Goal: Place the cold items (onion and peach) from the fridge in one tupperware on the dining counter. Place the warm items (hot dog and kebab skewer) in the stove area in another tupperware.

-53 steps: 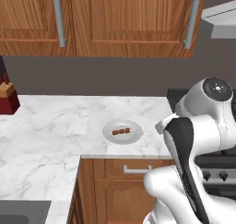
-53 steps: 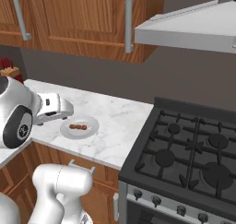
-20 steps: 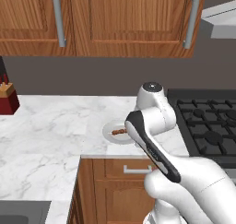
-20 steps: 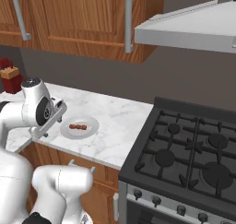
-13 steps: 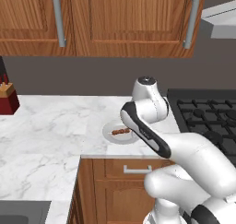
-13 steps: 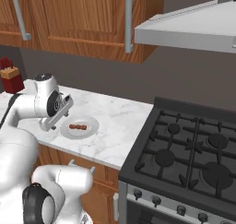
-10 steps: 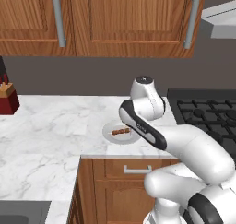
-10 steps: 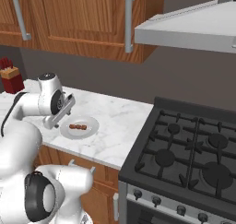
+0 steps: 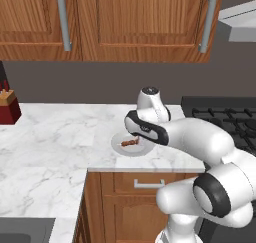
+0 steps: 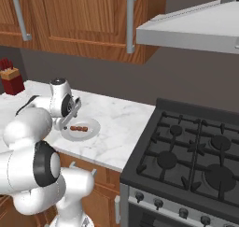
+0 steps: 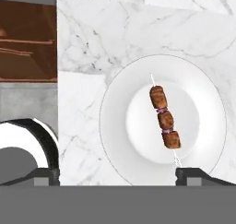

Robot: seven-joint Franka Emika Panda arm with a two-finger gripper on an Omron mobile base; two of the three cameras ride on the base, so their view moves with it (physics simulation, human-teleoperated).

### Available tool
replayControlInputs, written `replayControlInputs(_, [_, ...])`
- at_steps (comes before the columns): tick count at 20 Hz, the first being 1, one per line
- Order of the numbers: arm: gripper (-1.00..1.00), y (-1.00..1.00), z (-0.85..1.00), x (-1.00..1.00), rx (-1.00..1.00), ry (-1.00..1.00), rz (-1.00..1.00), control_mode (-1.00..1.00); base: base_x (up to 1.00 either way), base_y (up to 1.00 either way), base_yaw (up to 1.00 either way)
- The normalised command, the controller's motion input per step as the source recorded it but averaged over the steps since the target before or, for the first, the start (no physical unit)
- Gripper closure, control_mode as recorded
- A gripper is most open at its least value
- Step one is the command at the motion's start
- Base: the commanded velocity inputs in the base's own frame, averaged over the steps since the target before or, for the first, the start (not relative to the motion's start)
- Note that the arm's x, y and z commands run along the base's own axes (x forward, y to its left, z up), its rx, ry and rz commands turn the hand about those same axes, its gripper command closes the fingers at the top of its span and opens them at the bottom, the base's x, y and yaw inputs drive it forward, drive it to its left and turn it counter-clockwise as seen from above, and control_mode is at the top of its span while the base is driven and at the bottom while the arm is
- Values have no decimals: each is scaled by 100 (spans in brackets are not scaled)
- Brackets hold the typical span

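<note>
Change: the white arm is swinging forward and down from its folded pose near the base, and the hand (image 10: 69, 116) is now hanging over the round white plate (image 9: 145, 149); the cabinets, stove and white marble surface (image 9: 55, 137) are keeping their places in both base views, so the base is not driving.
Meaning for the task: the arm is lining up on the first warm item, so the pick-up of the brown meat kebab skewer (image 11: 164, 122) is looking like the step in hand; nothing is lifted yet, and no tupperware is showing near the plate.
Hand state: the two dark fingertips (image 11: 198, 173) are standing wide apart at the bottom of the hand view, gripping nothing.
Task thing: the kebab skewer is lying flat in the middle of the plate, three meat chunks threaded on a thin stick, with the stick's ends poking out at both ends; in the right base view it is showing as a short dark row (image 10: 79, 128) on the plate (image 10: 93, 125).
Plate position: it is sitting on the surface near the front edge, just to the left of the black gas stove (image 10: 196, 160).
Skewer relative to hand: it is lying ahead of the fingertips and between them, but nearer the right-hand tip, its lower end almost over that tip; the hand is above it, not touching.
Next move, as a judgement: a small sideways shift to centre the skewer, then a straight descent, is looking sensible, since the thin stick is offering little to grip.
</note>
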Motion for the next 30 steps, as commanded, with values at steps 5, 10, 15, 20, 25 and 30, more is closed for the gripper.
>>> replayControlInputs(5, [-100,2,-47,30,-8,0,1,-100,0,0,0])
replayControlInputs(10, [-100,9,-41,16,-16,0,0,-100,0,0,0])
replayControlInputs(15, [-100,1,-30,26,-2,0,0,-100,0,0,0])
replayControlInputs(20, [-100,0,-30,39,0,1,0,-100,0,0,0])
replayControlInputs(25, [-100,0,-24,40,0,1,0,-100,0,0,0])
replayControlInputs(30, [-100,0,-24,38,0,8,0,-100,0,0,0])
